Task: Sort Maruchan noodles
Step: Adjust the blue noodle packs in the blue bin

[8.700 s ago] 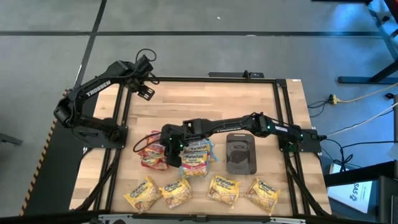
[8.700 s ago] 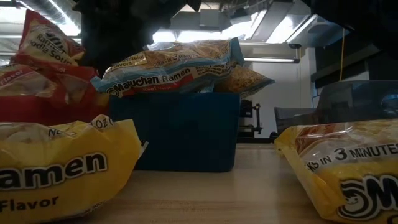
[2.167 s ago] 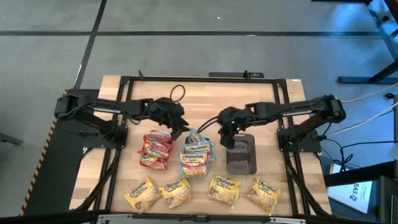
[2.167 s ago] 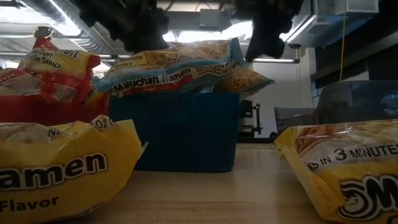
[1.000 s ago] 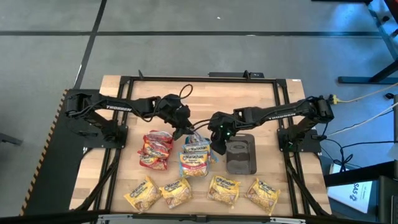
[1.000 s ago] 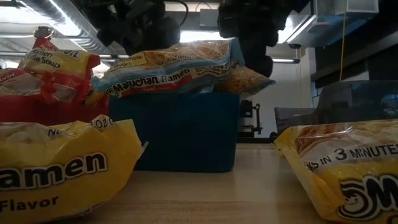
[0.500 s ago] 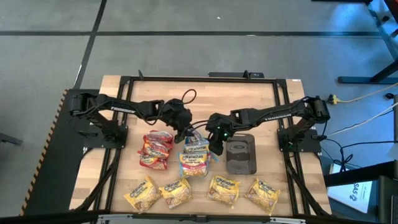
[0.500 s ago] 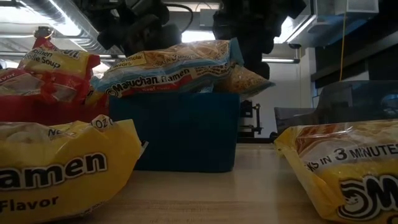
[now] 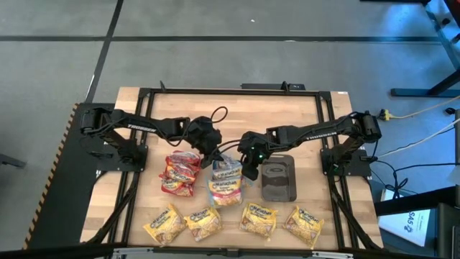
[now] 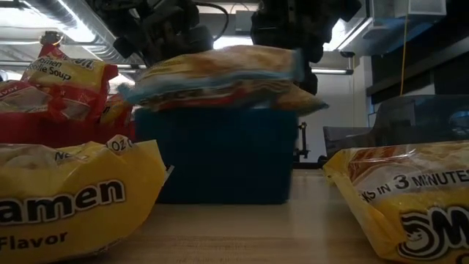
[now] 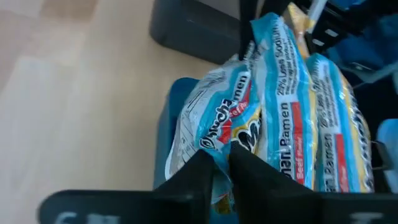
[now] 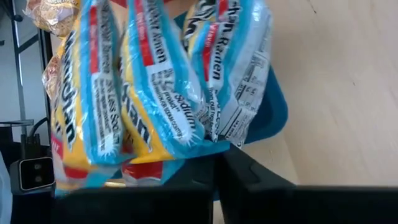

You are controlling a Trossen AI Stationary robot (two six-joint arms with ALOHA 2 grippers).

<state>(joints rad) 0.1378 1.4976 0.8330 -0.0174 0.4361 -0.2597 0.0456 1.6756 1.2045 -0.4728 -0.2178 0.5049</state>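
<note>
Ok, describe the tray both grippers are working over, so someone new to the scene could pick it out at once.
On the wooden table, look at the centre, between the red packets and the dark grey tray. The blue tray sits there, heaped with blue-edged noodle packets, with the left gripper and right gripper pinching that pile from opposite sides. It alone is blue and flanked by both grippers.

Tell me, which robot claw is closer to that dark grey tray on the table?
The right gripper: it sits just beside the dark grey tray, at the blue noodle packets. The left gripper is beyond those packets, farther from it.
</note>
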